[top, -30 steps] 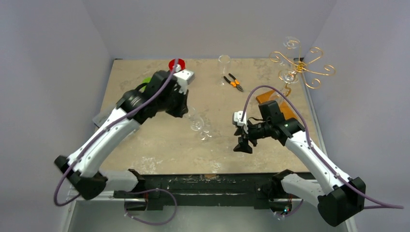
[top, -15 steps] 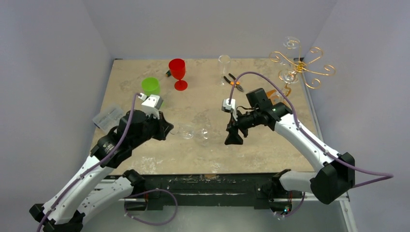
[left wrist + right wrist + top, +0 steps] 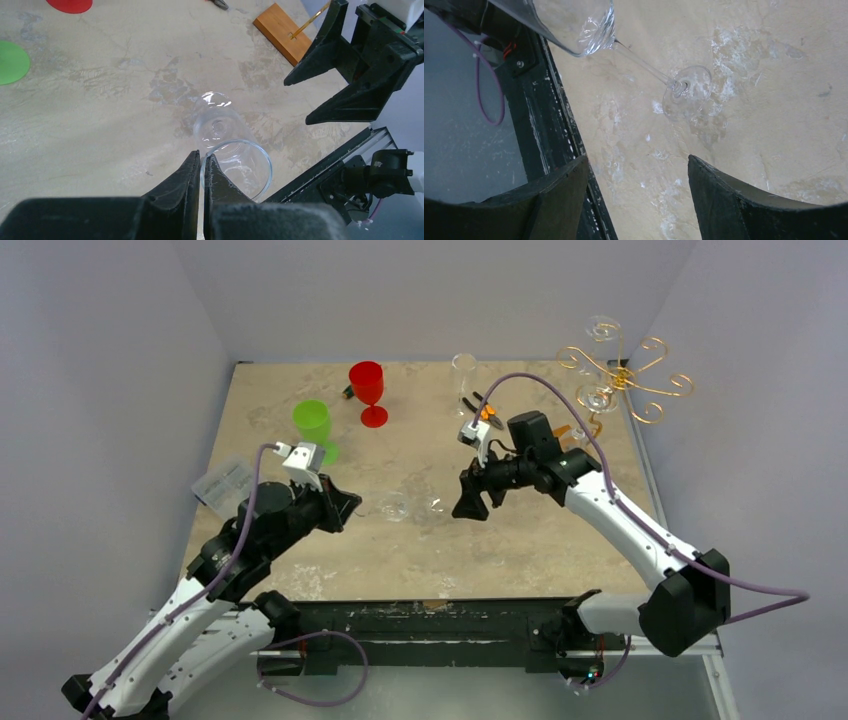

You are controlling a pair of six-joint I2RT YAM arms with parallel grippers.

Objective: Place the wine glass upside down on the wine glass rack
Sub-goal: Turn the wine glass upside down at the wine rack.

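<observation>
Pinching wine glass [image 3: 226, 137] rim, left end effector [image 3: 201, 157]

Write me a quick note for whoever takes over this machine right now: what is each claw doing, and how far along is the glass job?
Left gripper: shut on the rim of the wine glass, which is tipped on its side over the table, foot toward the right arm.
Right gripper: open, empty, facing the glass's foot, not touching it.
Rack: far right corner; two clear glasses seem to hang there already.
Done: glass gripped.
Left: probably pass it to the right gripper, then hang it upside down on the rack.
</observation>
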